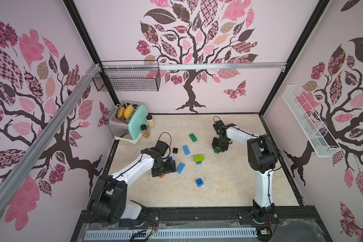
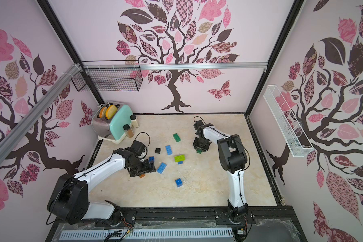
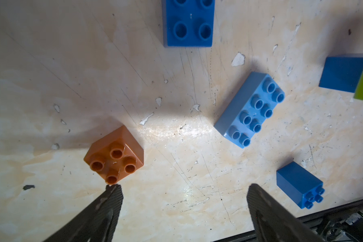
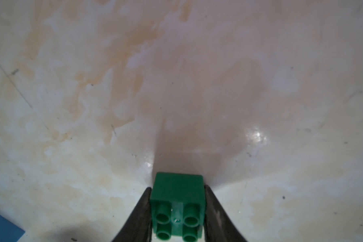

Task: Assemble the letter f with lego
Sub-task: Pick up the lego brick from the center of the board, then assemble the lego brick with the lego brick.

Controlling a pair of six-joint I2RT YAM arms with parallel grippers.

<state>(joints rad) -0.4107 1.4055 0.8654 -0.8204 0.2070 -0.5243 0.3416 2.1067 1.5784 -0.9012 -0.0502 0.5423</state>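
Judging barely begun: we see only lime brick [image 1: 199,157] on blue brick [image 1: 198,162] joined, mid table [image 1: 228,188]. We note right end effector [image 4: 177,187] pinching dark green brick [image 4: 176,201], 2 o'clock of that stack; left end effector [image 3: 182,186] spread, empty, beside brown brick [image 3: 115,155]; other lego loose, 6 to 12 o'clock.

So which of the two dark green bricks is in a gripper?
The square four-stud dark green brick, clamped in the right gripper; the oblong dark green brick lies free on the table.
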